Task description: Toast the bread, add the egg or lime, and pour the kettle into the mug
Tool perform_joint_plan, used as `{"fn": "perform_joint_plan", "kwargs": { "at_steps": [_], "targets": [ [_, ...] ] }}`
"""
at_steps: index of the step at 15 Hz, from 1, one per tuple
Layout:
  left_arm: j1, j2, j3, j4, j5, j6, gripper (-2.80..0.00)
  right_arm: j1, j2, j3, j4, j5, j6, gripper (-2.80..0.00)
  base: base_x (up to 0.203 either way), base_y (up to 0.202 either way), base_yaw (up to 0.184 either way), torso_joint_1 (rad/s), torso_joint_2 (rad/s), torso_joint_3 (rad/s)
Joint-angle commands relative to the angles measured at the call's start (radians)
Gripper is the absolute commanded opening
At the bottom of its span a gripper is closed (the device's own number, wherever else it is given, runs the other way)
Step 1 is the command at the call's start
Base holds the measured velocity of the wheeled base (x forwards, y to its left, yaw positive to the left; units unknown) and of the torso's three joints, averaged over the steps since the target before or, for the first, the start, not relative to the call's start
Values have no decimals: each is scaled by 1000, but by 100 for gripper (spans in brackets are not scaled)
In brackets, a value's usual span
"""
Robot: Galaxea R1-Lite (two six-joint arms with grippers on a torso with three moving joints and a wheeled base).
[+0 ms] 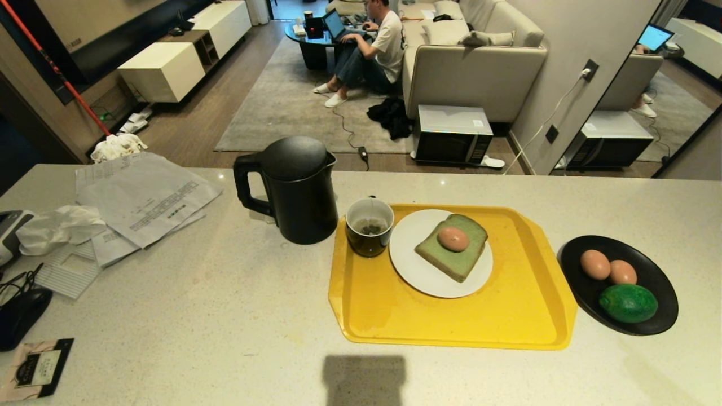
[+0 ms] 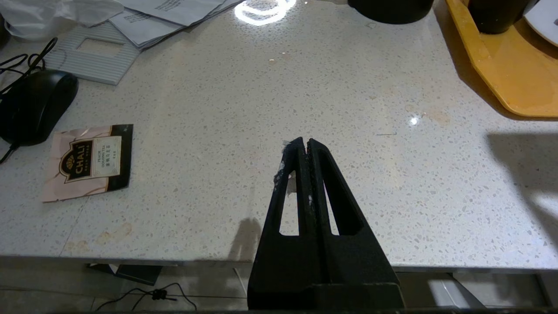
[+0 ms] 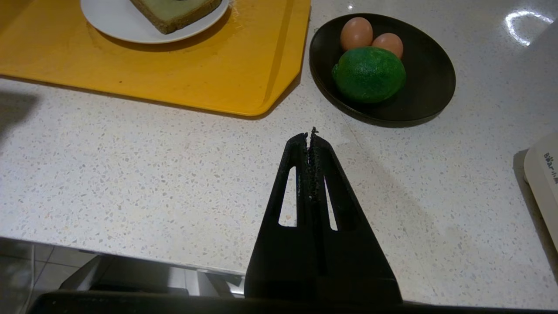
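Bread (image 1: 452,246) lies mid-plate (image 1: 417,270), tray (image 1: 451,321) short of the counter's (image 1: 225,316) near edge.

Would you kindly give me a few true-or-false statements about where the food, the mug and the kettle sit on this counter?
1. An egg lies on the bread. True.
2. The kettle stands on the yellow tray. False: it stands on the counter, beside the tray.
3. The lime shares the black dish with two eggs. True.
4. The mug is on the white plate. False: it stands on the tray, next to the plate.
5. The right gripper holds the lime. False: its jaws are shut on nothing, above bare counter.
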Motion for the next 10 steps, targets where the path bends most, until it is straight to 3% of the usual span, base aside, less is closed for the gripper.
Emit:
{"fn": "perform_joint_plan", "kwargs": {
  "at_steps": [1, 10],
  "targets": [
    [0, 1, 0, 0, 0, 0, -280, 1, 1, -1, 0, 1, 0, -280, 0, 0, 0, 0, 0, 0],
    [0, 1, 0, 0, 0, 0, -280, 1, 1, 1, 0, -1, 0, -280, 0, 0, 0, 0, 0, 0]
  ]
}}
